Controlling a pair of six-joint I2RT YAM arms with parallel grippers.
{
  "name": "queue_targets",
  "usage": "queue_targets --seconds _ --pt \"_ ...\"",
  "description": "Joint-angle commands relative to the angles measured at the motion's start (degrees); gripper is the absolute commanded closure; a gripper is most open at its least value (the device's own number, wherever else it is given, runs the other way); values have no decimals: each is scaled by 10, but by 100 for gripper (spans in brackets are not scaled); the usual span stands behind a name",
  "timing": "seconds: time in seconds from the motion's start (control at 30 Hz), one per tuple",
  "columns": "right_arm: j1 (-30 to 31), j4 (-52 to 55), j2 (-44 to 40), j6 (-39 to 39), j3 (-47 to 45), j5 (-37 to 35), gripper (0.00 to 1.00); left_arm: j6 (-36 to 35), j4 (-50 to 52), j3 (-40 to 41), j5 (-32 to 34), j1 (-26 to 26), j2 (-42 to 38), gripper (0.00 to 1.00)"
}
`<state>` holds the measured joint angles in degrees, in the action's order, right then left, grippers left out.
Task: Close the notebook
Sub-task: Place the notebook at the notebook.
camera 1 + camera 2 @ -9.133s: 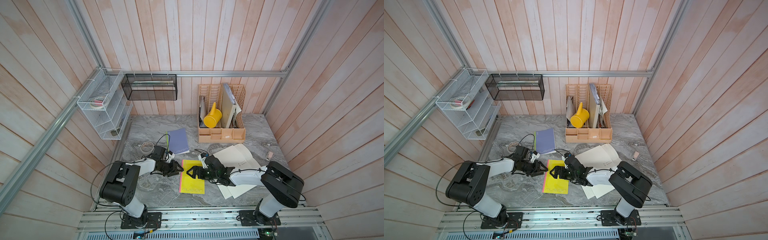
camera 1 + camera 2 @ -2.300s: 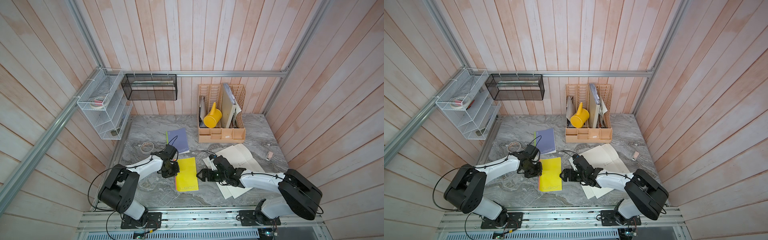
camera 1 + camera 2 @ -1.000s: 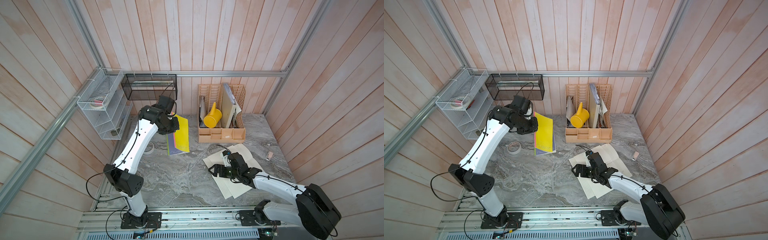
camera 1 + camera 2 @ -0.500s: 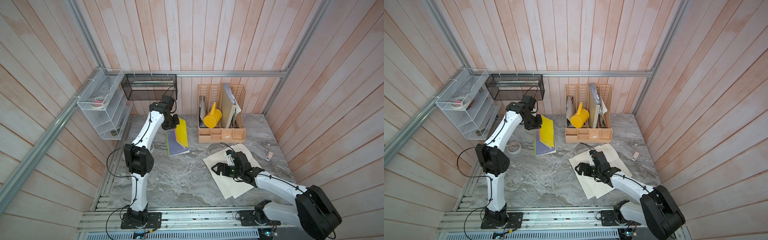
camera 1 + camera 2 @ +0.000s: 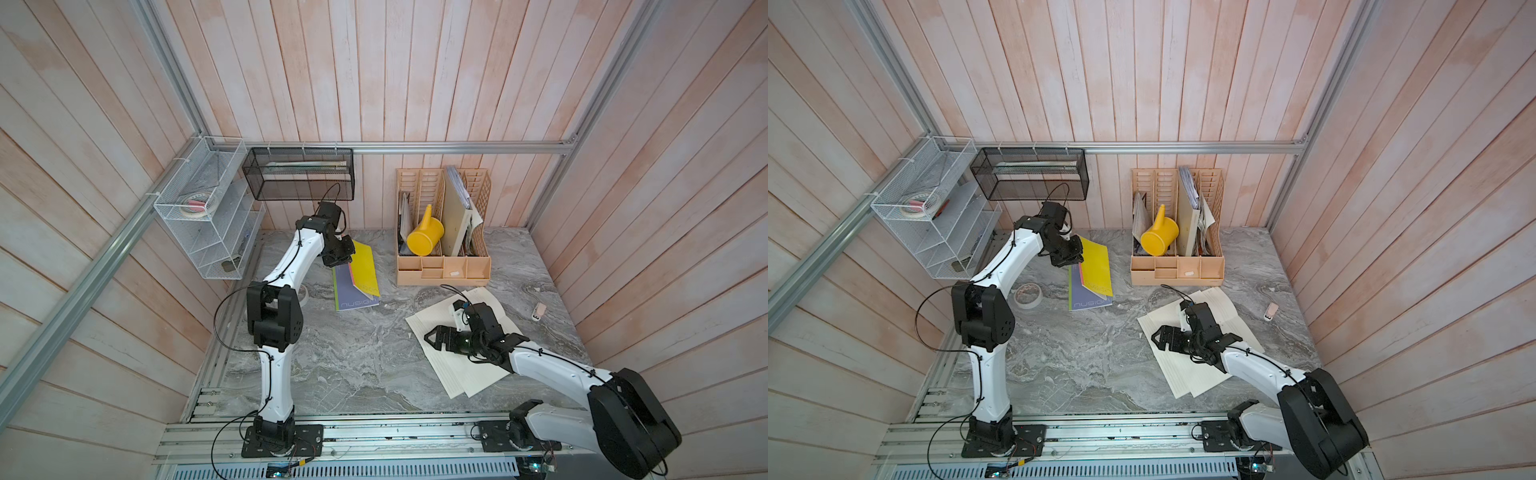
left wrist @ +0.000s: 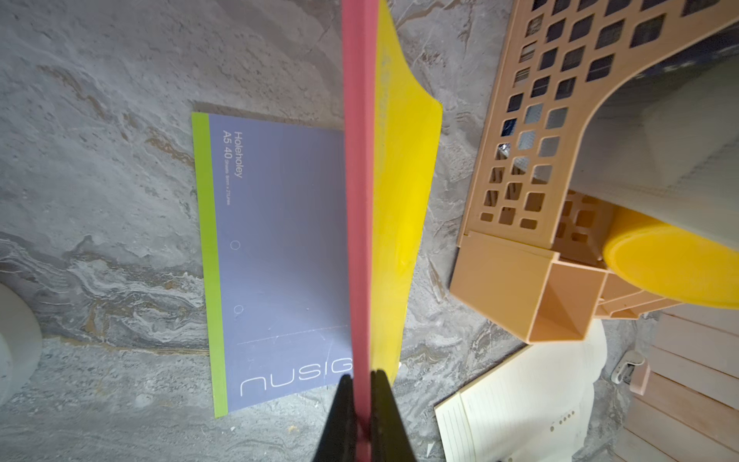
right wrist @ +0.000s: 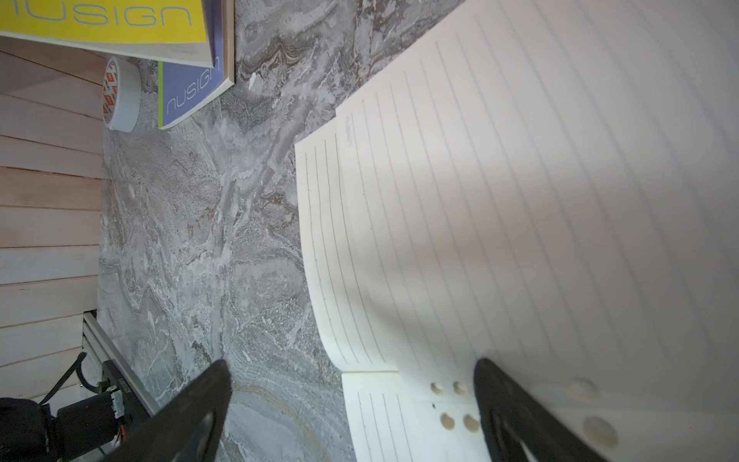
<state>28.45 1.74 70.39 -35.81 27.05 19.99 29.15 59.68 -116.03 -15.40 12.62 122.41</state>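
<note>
- The left end effector (image 6: pixel 362 380) is clamped tight, its two black fingers (image 6: pixel 340 404) pinching the pink spine edge (image 6: pixel 358 200) of a thin yellow notebook (image 5: pixel 362 266) with soft covers.
- The right end effector (image 7: pixel 352 366) stands wide open and holds nothing. It hovers low over loose cream lined sheets (image 5: pixel 461 374) with punched holes, spread on the right side of the grey marble-patterned desk (image 5: pixel 332 353).
- The yellow notebook sits at the back left of the desk, near the rear wall, with its covers together. It is gripped at its far end and tilted, spine side raised, the yellow cover sloping down to the right.
- Its long axis runs from the rear wall towards the front of the desk, and the "nusign" lettering is at the near end.
- A flat purple notebook (image 5: pixel 353 293) with a green spine strip lies on the desk directly under it, roughly parallel. The yellow one overlaps its right half, though whether the two touch cannot be told.
- A tan plastic file organiser (image 5: pixel 442 272) holding a yellow plastic jug (image 5: pixel 424 239) stands just to the right of the notebooks, and a white roll of tape (image 5: pixel 1027 295) lies to their left.
</note>
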Motion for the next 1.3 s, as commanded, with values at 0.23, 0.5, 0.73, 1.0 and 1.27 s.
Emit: queue_targets --seconds 0.23,0.5,0.73,1.0,1.27 --pt "-3 12 1 8 4 10 4 -12 -49 69 -2 -22 -19 100" --pt "-4 13 -10 7 -4 9 4 -52 -52 86 19 -27 12 100" --pt "-5 12 -10 6 -5 11 3 -88 -73 109 36 -27 20 100" --pt "-6 6 -10 2 -8 16 3 -117 -69 106 72 -24 37 100" --pt "-6 9 -17 1 -13 17 4 -114 -91 132 94 -21 48 100"
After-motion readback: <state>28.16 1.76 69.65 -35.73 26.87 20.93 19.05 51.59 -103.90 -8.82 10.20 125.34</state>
